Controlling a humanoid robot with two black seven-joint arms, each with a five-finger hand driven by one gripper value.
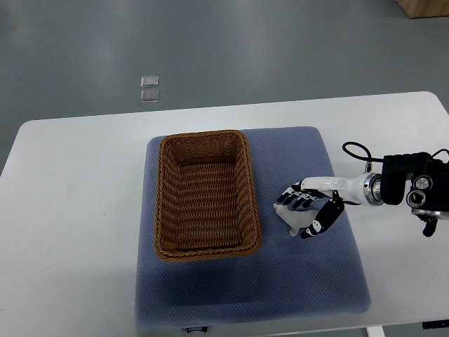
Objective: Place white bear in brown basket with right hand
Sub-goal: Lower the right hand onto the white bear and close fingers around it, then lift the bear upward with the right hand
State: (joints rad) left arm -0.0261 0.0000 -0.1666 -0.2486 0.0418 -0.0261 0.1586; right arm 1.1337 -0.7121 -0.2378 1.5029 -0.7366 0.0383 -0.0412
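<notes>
A small white bear (290,218) lies on the blue mat (295,161), just right of the brown wicker basket (203,194). My right hand (307,208) comes in from the right edge and sits over the bear, its fingers (292,199) curled around the toy with the thumb on the near side. The bear still rests on the mat and is partly hidden by the hand. Nothing lies inside the basket. My left arm does not show.
The mat lies on a white table (70,210). A black cable (358,151) loops above my right wrist. Two small clear squares (149,88) lie on the grey floor beyond the table. A wooden box corner (424,7) shows at top right.
</notes>
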